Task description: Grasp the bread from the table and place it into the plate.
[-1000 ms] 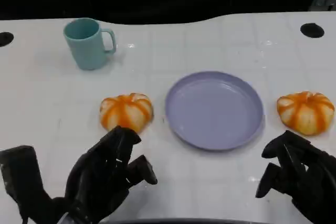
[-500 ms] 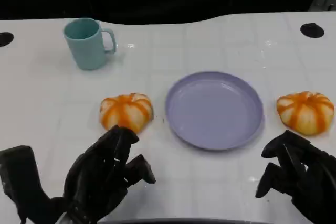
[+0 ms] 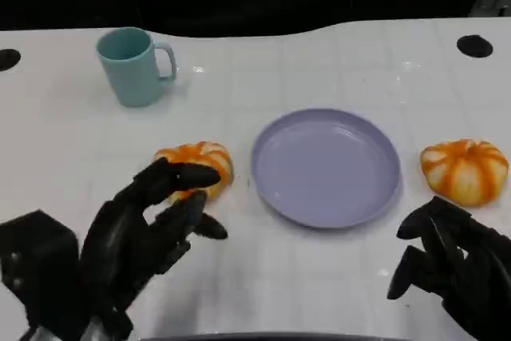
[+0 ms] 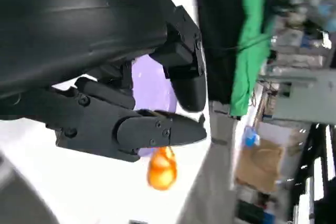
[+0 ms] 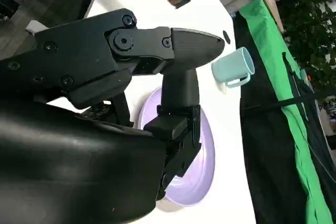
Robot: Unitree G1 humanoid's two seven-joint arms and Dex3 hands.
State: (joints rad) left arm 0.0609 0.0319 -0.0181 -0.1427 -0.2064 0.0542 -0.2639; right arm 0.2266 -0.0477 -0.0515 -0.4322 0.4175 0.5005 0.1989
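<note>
I took the plate as my landmark. It sat mid-table, lavender, nothing in it, so the placing wasn't done yet. One bread lay just beside the plate's left rim, a second bread near its right rim but not touching; both flat on the table.

My left hand was on the near side of the left bread, fingers spread apart w/ nothing in them, the upper fingertips overlapping that bread's front edge in the head view. Touching or just above it, I couldn't tell. I judged the hand was held that wide to get round the bun's dome (it's broad, prob. soft, so a narrow pinch would slip or dent it).

My right hand sat nearer me than the plate's right rim, well short of the right bread, fingers loosely curled but apart, empty. I read it as parked.

A teal mug stood well beyond the plate to its left, out of the short path bread-to-plate.
</note>
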